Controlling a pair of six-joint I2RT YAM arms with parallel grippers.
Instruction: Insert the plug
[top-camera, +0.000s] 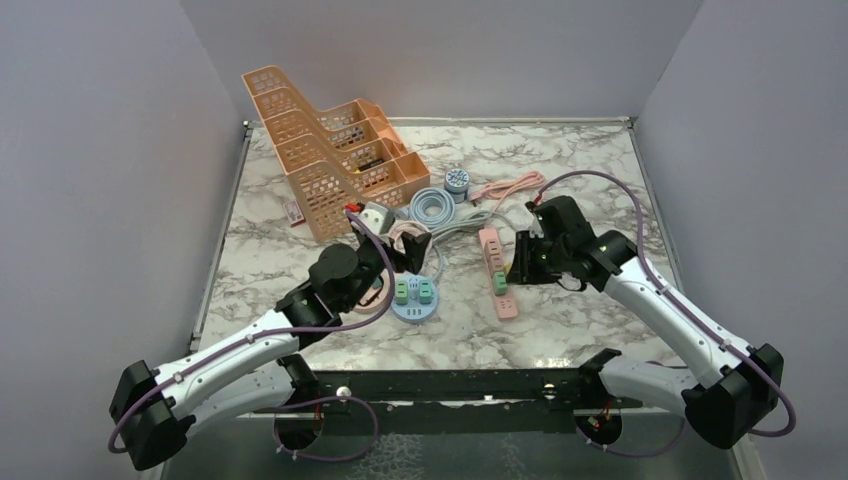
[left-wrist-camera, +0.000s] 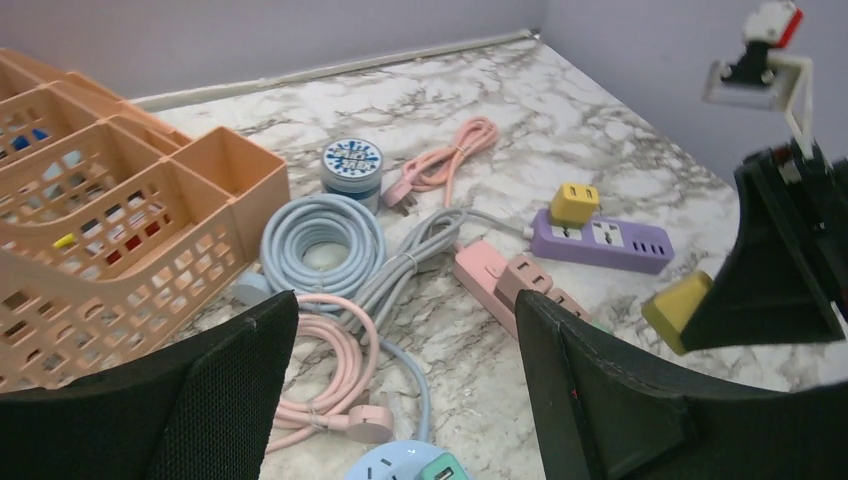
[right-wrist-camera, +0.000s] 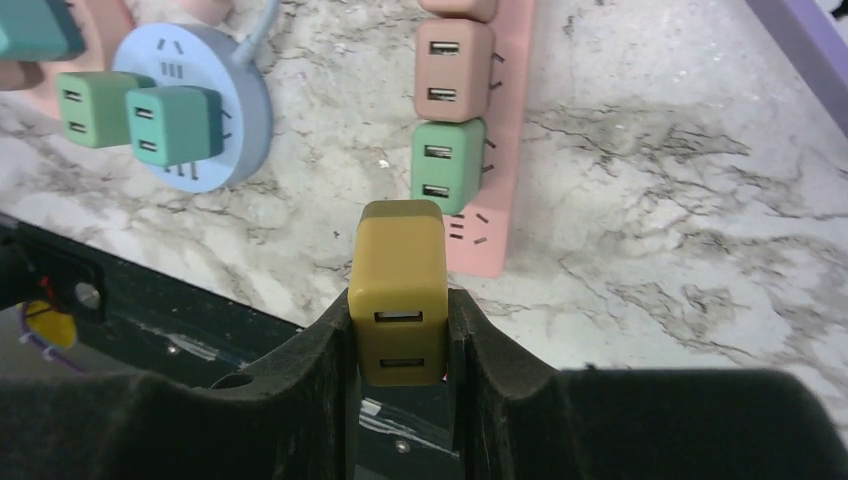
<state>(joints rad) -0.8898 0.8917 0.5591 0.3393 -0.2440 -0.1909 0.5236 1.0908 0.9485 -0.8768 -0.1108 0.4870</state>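
Observation:
A yellow plug (right-wrist-camera: 398, 290), a square block with two USB slots, is clamped between the fingers of my right gripper (right-wrist-camera: 400, 320), which is shut on it. It hangs just above the free near end of the pink power strip (right-wrist-camera: 500, 150), close to the green plug (right-wrist-camera: 447, 165) seated there. A brownish-pink plug (right-wrist-camera: 455, 70) sits beyond the green one. In the top view my right gripper (top-camera: 525, 262) is right beside this strip (top-camera: 497, 270). My left gripper (left-wrist-camera: 405, 320) stands open and holds nothing, above the round blue socket (top-camera: 414, 298).
The round blue socket (right-wrist-camera: 215, 100) carries two green plugs. A purple strip (left-wrist-camera: 610, 240) with a yellow plug (left-wrist-camera: 575, 203) lies further back. An orange organiser (top-camera: 330, 150), coiled blue (left-wrist-camera: 322, 232) and pink (left-wrist-camera: 450, 160) cables and a round tin (left-wrist-camera: 352, 165) crowd the far left.

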